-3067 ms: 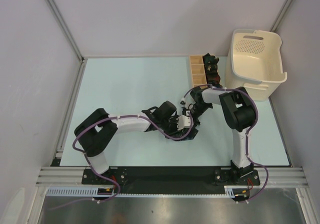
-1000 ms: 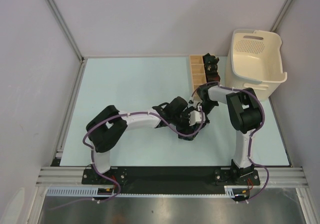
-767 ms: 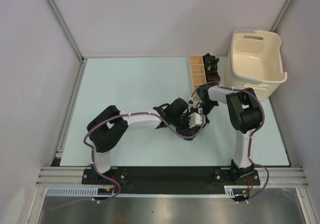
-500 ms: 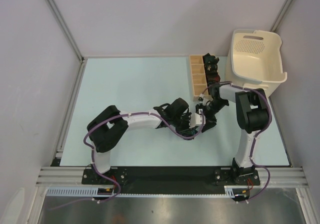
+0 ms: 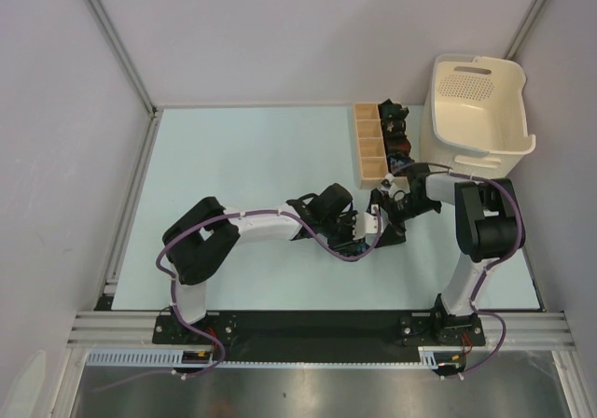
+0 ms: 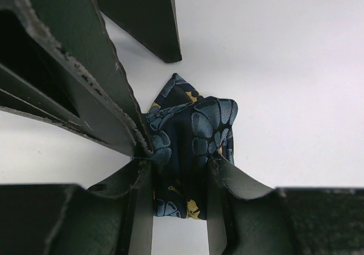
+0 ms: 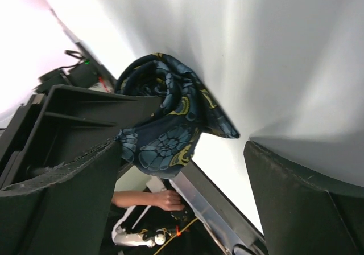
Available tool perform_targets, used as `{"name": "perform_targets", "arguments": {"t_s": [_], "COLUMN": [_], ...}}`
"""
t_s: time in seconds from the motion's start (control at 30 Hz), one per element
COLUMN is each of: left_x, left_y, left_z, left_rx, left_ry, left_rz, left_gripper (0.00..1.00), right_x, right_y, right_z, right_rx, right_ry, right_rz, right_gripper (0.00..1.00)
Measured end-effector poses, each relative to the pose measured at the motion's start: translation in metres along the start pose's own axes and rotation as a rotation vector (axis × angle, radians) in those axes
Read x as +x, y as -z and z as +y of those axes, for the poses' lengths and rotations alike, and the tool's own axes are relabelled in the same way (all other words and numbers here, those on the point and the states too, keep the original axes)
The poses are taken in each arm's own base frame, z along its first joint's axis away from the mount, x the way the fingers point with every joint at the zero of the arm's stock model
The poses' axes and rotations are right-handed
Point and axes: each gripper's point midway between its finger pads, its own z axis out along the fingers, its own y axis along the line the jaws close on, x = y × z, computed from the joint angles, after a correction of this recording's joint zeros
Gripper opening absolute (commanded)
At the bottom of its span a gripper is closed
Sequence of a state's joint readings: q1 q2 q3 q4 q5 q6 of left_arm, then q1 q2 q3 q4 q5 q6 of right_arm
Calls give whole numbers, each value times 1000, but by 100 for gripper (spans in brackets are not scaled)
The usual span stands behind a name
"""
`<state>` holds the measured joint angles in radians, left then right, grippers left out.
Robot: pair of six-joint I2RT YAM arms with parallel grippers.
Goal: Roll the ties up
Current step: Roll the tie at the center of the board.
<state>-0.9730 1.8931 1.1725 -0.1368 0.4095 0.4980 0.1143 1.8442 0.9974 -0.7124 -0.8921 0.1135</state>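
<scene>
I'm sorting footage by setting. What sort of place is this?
Probably a robot test cell in a lab: plain panel walls box in the table, and the left arm and right arm are bolted to a black base plate at its near edge.

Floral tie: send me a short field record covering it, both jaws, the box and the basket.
tie: rolled into a bundle, navy floral
left jaws: shut on tie
right jaws: open, close to tie
box: far right of table, dark coils in its right column
basket: right of box
</scene>
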Motion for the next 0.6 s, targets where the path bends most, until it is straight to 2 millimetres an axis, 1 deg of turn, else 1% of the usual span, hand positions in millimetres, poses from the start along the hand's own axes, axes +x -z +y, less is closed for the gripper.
{"name": "perform_targets", "arguments": {"t_s": [0.13, 0.3, 0.37, 0.43, 0.5, 0.6], "left_x": [0, 0, 0, 0, 0, 0], "left_y": [0, 0, 0, 0, 0, 0], "left_z": [0, 0, 0, 0, 0, 0], "left_rx": [0, -1, 0, -1, -1, -1], "left_ry": [-1, -1, -1, -1, -1, -1], "left_rz": [0, 0, 0, 0, 0, 0], "left_gripper": [14, 15, 15, 15, 15, 16], "right_x": [-1, -5, -4, 1, 8, 15], "right_y": [3, 21, 24, 21, 11, -4], "right_z": [0, -9, -6, 2, 9, 9], "right_rx": [-46, -60, -60, -57, -51, -27], "right_ry": [3, 4, 27, 72, 118, 160], "right_rz": [-18, -57, -70, -64, -43, -10], "right_gripper": [94, 96, 96, 96, 96, 94]}}
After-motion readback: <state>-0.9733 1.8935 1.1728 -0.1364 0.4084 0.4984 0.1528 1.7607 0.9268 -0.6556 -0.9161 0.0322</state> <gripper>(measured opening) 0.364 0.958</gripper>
